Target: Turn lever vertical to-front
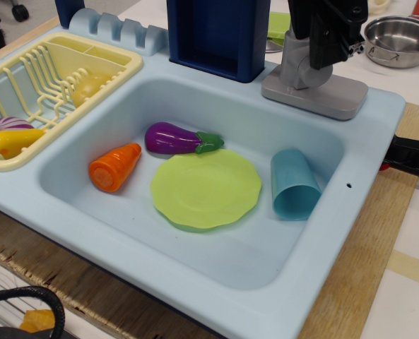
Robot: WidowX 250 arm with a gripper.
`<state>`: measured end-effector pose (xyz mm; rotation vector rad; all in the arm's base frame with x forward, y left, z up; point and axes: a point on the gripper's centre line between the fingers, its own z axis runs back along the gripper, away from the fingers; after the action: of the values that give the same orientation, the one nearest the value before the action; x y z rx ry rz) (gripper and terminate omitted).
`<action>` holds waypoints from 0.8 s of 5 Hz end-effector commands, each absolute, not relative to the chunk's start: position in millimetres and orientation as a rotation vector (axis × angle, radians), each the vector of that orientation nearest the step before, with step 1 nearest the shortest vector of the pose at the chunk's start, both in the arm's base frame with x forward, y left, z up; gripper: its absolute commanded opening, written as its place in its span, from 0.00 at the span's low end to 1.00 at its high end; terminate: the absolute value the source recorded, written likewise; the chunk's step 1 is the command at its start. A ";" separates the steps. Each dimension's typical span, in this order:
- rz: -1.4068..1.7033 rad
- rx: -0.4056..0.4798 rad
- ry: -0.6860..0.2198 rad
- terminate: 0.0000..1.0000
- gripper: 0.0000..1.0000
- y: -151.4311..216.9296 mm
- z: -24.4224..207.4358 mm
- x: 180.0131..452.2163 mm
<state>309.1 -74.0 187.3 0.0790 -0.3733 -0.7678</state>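
At the back right of the toy sink, toward 1 o'clock in the view:
Gripper (331,32): a black block that hung over the grey faucet, cut off by the top edge; its fingers could not be made out, so whether it stood wide or narrow could not be told.
Lever (321,73): only the round grey hub showed below the gripper's body, at 1 o'clock from the plate; the thin stick itself was hidden behind the gripper, and its direction could not be told.
Faucet base plate (315,94): flat and grey, resting on the rim of the sink at the back right corner.
Faucet column (295,61): upright grey piece at 9 o'clock of the hub, touching it.
Sink (195,286): light blue basin on a wooden board.
Plate (205,188): lime green, flat on the basin floor near the middle.
Eggplant (175,139): purple with a green cap, lying at 11 o'clock of the plate, just beside its rim.
Carrot (115,167): orange, on its side at 9 o'clock of the plate, apart from it.
Cup (293,185): blue, tipped on its side at 3 o'clock of the plate, mouth toward the viewer.
Drying rack (50,78): pale yellow, at 10 o'clock, holding toy food.
Steel pot (398,39): at 2 o'clock, on the table behind the sink.
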 end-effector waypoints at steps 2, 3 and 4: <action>-0.722 0.071 -0.391 0.00 0.00 -75.9 199.4 303.4; -0.674 0.059 -0.374 0.00 0.00 -70.4 191.3 286.0; -0.633 0.035 -0.348 0.00 0.00 -65.2 179.6 271.2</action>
<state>275.4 -57.2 171.3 0.0417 -0.3451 -0.6117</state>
